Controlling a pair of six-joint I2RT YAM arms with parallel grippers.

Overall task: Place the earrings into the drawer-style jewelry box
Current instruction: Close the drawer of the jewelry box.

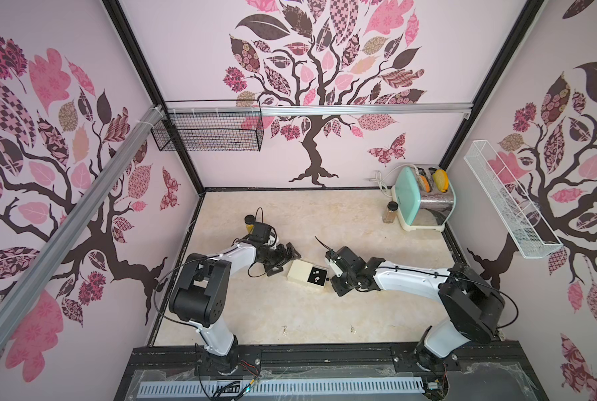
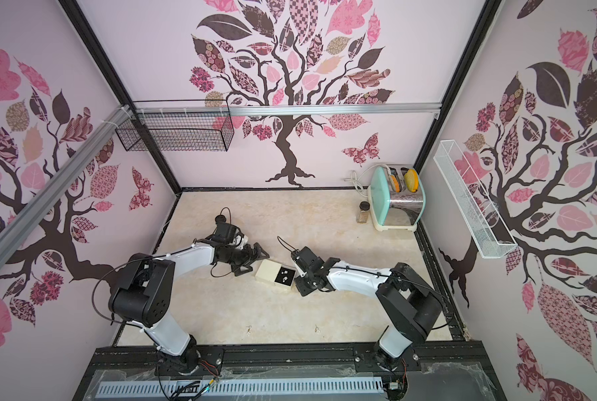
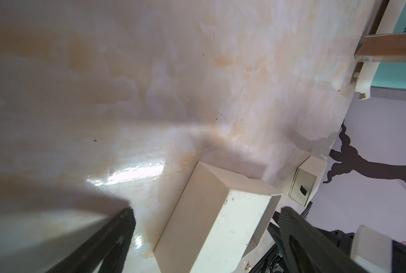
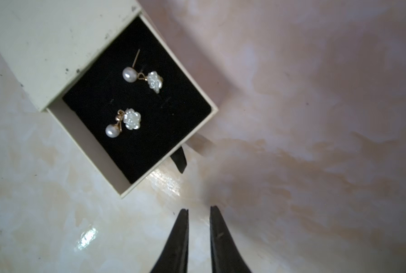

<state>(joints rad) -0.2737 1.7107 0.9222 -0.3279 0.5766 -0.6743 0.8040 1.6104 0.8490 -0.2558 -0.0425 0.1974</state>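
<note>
The cream jewelry box (image 1: 299,271) (image 2: 267,270) lies mid-table with its black-lined drawer (image 4: 88,144) pulled out toward my right arm. Two pearl-and-flower earrings (image 4: 141,76) (image 4: 126,123) lie on the lining. Two more earrings (image 1: 284,330) (image 1: 353,328) lie on the table near the front edge, visible in both top views. My left gripper (image 1: 285,262) (image 3: 206,209) is open wide and straddles the box's closed end without touching it. My right gripper (image 4: 199,209) (image 1: 330,279) hovers just off the drawer's front, its fingers a narrow gap apart with nothing between them.
A mint toaster (image 1: 424,198) and a spice jar (image 1: 391,211) stand at the back right. A black-capped yellow object (image 1: 250,222) sits behind my left wrist. A black wire basket (image 1: 206,133) and a white wire shelf (image 1: 509,201) hang on the walls.
</note>
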